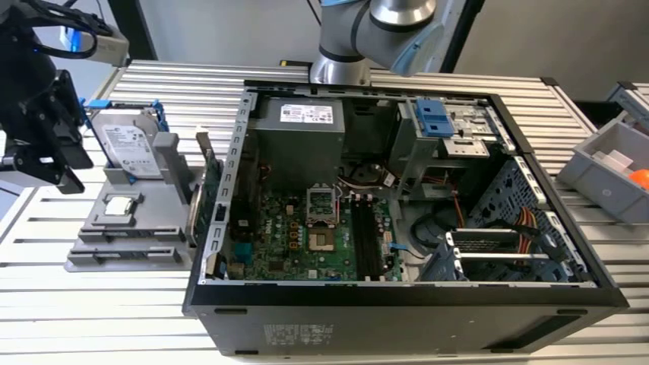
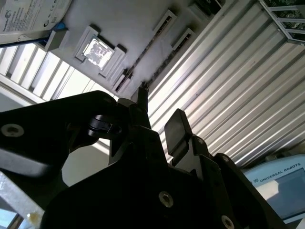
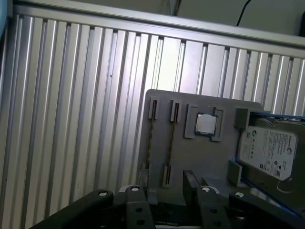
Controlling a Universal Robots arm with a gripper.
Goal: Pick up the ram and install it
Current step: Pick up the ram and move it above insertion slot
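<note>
The ram [image 3: 170,143] stands on edge as a thin dark stick in a slot of the grey holder tray [image 3: 190,98], beside a second thin board [image 3: 150,138] in the neighbouring slot. In the second wrist view the ram [image 2: 143,59] runs as a thin line toward the fingers. My gripper [image 3: 167,185] hangs open above the near end of the tray, and nothing is between its black fingers [image 2: 177,125]. In the exterior view the gripper [image 1: 63,171] is at the far left, above and left of the tray [image 1: 121,251], well away from the open computer case [image 1: 406,293].
On the tray also sit a processor chip [image 3: 206,124] and a silver hard drive [image 3: 269,148] in a blue frame. A green card [image 1: 210,190] stands between tray and case. The motherboard [image 1: 304,236] lies open inside the case. Grey bins [image 1: 613,171] are at the exterior view's right.
</note>
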